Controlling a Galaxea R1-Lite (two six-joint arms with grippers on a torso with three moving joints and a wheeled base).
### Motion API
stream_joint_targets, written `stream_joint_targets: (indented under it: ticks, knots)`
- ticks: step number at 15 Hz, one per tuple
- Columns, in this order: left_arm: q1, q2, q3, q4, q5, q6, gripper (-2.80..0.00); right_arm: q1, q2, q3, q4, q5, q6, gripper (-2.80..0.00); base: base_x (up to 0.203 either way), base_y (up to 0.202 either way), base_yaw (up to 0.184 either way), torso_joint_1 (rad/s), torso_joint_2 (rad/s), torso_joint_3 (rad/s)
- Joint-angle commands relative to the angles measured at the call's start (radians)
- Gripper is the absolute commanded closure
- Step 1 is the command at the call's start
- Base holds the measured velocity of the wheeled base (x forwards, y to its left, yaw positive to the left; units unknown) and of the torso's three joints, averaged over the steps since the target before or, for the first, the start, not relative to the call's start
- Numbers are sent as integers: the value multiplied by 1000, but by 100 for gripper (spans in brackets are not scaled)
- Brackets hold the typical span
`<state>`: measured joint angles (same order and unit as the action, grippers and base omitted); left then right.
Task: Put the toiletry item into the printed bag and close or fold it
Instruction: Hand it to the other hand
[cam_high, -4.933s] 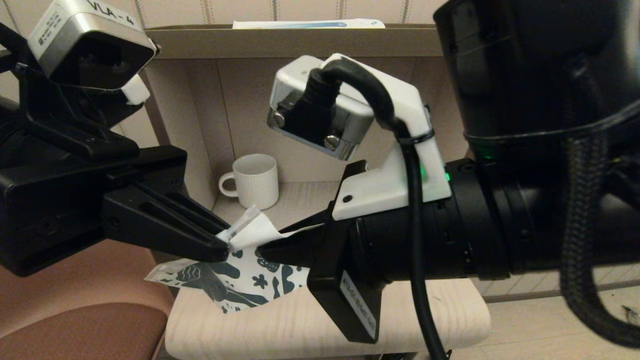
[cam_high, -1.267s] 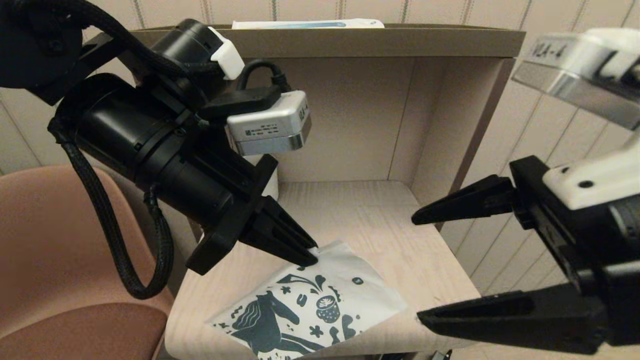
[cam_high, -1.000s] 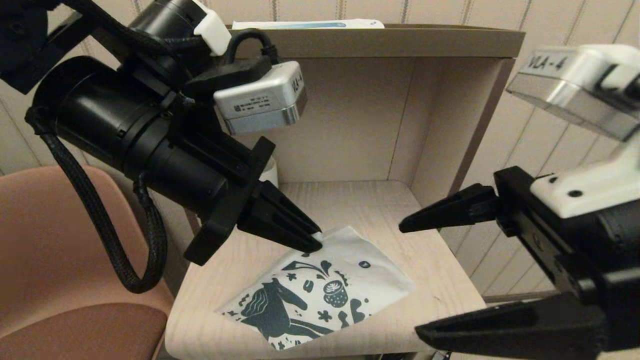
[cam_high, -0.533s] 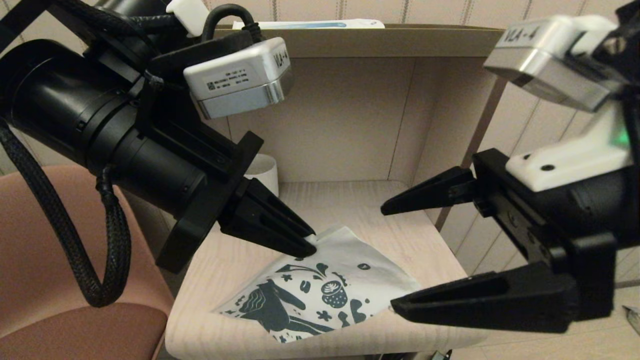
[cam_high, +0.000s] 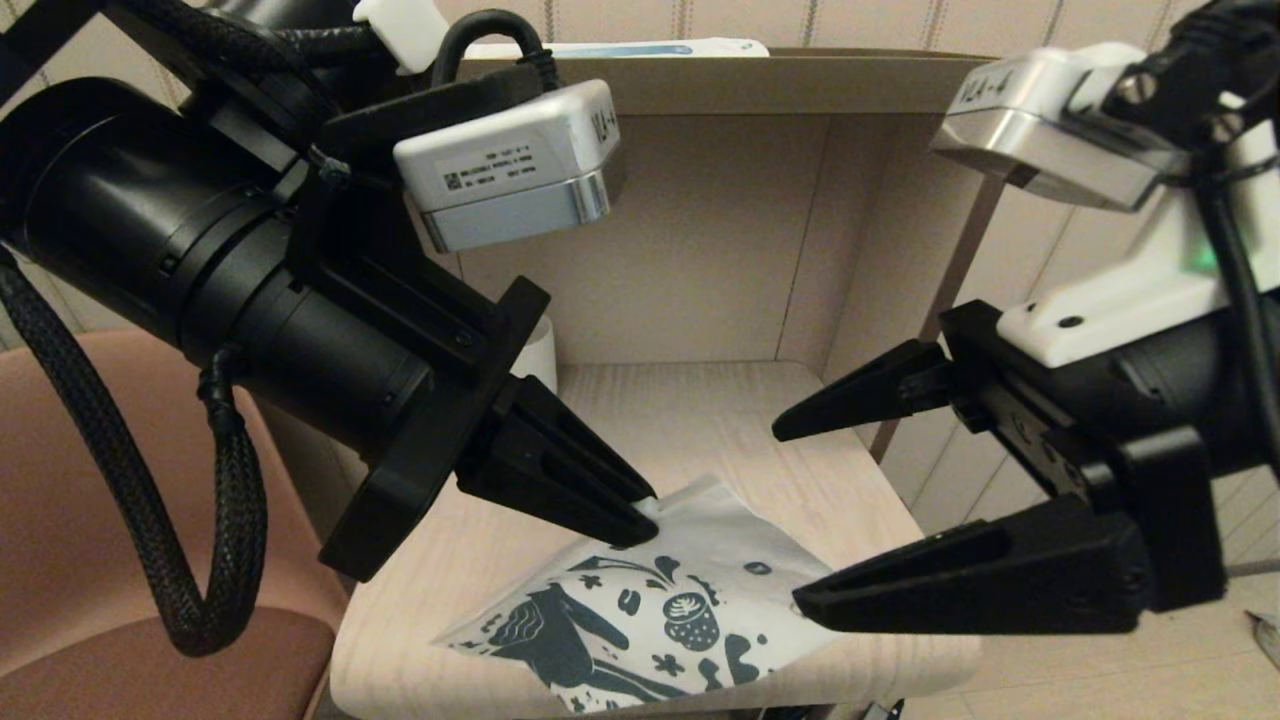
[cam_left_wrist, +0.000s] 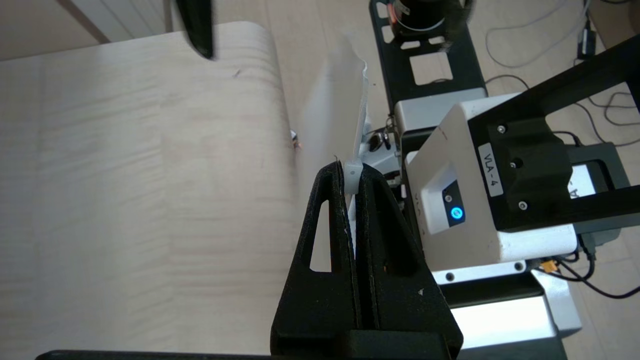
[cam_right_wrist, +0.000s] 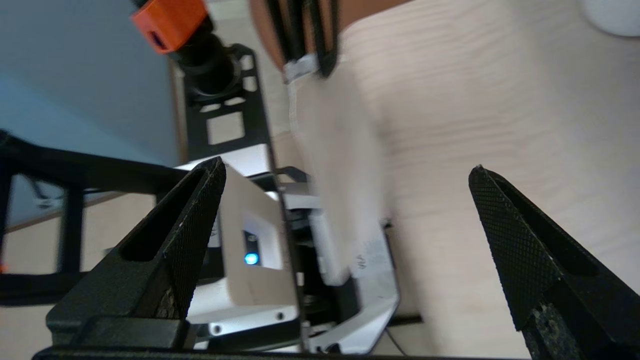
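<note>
Head view: my left fingers (cam_high: 640, 515) pinch the printed bag (cam_high: 670, 610) at its 12 o'clock corner; the bag hangs in front of the table (cam_high: 790, 450). My right fingers (cam_high: 800, 520), spread wide, flank its 3 o'clock corner. Left wrist view: pinch confirmed. Toiletry item not visible.

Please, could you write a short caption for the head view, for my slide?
Left gripper pinches one corner of the printed bag in front of the wooden table; right gripper waits open beside it.

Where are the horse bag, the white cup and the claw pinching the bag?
printed bag (cam_high: 690, 600), head view, printed middle.
white cup (cam_high: 540, 358), head view, visible side.
left gripper (cam_high: 640, 515), head view, shut fingertips.
</note>
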<state>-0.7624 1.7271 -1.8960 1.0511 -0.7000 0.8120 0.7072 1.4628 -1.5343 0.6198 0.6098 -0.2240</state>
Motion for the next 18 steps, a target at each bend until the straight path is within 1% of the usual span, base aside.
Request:
stream_joint_targets:
  ticks: [1,3,6,7,9,11,14,16,18]
  knots:
    - [5,-4,-2,7,-5,3,0,-3,14,13,3,32,-3,-280,0,0,0,0,0,0]
    - [14,-11,-2,12,-14,-3,0,-6,24,29,-21,68,-5,-280,0,0,0,0,0,0]
    - [38,-15,-2,19,-42,-9,0,-23,50,55,-113,124,-4,-280,0,0,0,0,0,0]
    - [55,-15,-2,23,-61,-10,0,-20,48,71,-116,125,-8,-280,0,0,0,0,0,0]
    - [109,-14,-2,29,-135,-13,0,-11,44,102,-123,124,-14,-280,0,0,0,0,0,0]
    - [118,-14,-2,23,-151,-20,0,-9,43,148,-166,125,-33,-280,0,0,0,0,0,0]
    - [118,-9,-2,24,-154,-25,0,-4,32,226,-306,125,-42,-280,0,0,0,0,0,0]
    - [117,-8,9,45,-192,-24,0,7,18,238,-367,122,0,-280,0,0,0,0,0,0]
    - [108,-8,6,72,-198,-24,0,11,7,242,-382,125,24,-280,0,0,0,0,0,0]
